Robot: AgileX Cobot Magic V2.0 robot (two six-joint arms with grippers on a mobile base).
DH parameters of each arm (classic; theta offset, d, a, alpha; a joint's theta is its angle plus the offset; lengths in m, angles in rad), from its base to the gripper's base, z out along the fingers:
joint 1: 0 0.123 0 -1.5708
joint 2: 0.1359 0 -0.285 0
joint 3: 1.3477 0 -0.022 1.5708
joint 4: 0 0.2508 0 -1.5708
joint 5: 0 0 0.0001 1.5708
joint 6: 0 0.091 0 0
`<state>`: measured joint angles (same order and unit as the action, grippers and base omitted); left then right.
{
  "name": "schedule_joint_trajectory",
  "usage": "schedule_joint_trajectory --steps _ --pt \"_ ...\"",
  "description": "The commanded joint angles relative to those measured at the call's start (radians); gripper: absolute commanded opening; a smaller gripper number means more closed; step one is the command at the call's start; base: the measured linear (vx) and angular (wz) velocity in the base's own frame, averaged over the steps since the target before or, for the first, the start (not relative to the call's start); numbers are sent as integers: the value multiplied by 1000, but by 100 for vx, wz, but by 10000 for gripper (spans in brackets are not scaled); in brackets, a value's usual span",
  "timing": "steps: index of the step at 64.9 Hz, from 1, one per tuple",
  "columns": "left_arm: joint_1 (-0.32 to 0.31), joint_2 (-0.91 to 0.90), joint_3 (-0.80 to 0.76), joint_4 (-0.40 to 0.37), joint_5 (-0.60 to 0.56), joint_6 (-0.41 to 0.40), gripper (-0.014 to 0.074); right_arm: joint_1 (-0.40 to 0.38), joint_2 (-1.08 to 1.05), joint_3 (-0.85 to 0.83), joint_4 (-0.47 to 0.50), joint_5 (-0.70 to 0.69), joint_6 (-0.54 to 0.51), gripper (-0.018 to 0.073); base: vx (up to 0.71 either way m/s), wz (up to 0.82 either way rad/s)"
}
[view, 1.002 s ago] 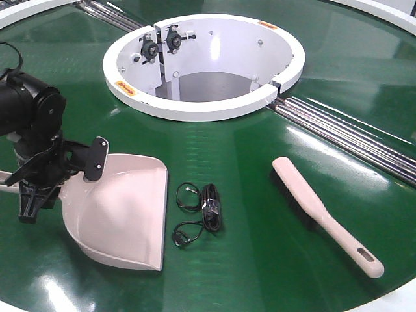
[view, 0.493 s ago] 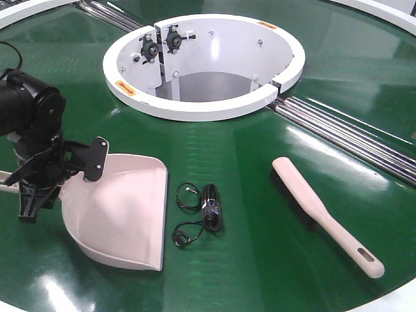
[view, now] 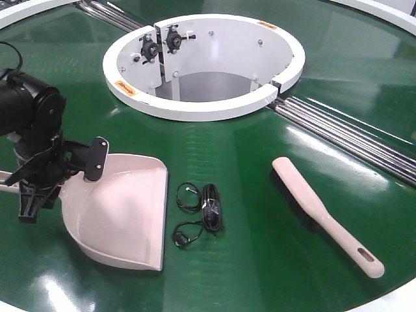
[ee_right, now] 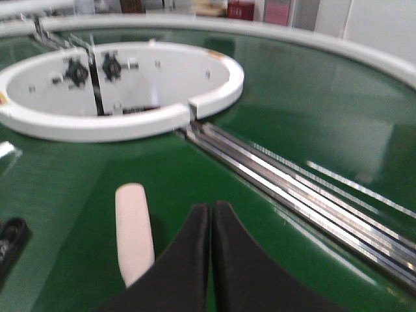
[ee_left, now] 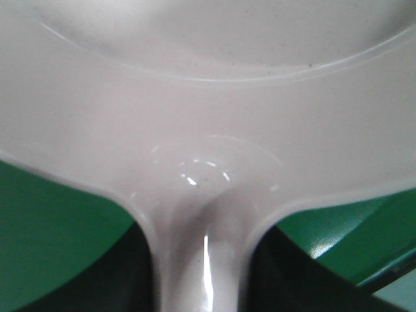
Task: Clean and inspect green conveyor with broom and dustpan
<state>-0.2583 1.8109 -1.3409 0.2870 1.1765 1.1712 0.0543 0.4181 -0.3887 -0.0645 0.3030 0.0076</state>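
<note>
The dustpan [view: 123, 208] handle sits clamped between the left fingers [ee_left: 97, 286].

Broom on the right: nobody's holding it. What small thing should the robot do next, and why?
Probably open the right pincer and ease it over onto the broom. Its jaws are shut and empty, still well away from the broom, while the left pincer is already at the dustpan handle, and a black cable lies by the pan's mouth, unswept.

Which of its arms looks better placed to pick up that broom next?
The right. The right hand, shut and empty, hovers high up, still well away from the broom, while the left hand is occupied gripping the dustpan by its handle.
</note>
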Motion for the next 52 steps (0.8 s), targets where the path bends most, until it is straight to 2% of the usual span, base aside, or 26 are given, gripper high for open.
schedule_joint_trajectory --steps 1,22,36,52 --pt "-5 -56 -28 3 -13 -8 -6 -6 70 -38 -6 -77 -1 -8 0 0" --pt "-5 -56 -28 -1 -24 -8 -6 -6 117 -37 -4 -78 7 -7 0 0" --pt "-5 -56 -28 -14 -27 -8 -6 -6 143 -46 -11 20 -8 -1 0 0" --pt "-5 -56 -28 -58 -53 -26 -6 33 273 -172 -10 209 -36 38 0 0"
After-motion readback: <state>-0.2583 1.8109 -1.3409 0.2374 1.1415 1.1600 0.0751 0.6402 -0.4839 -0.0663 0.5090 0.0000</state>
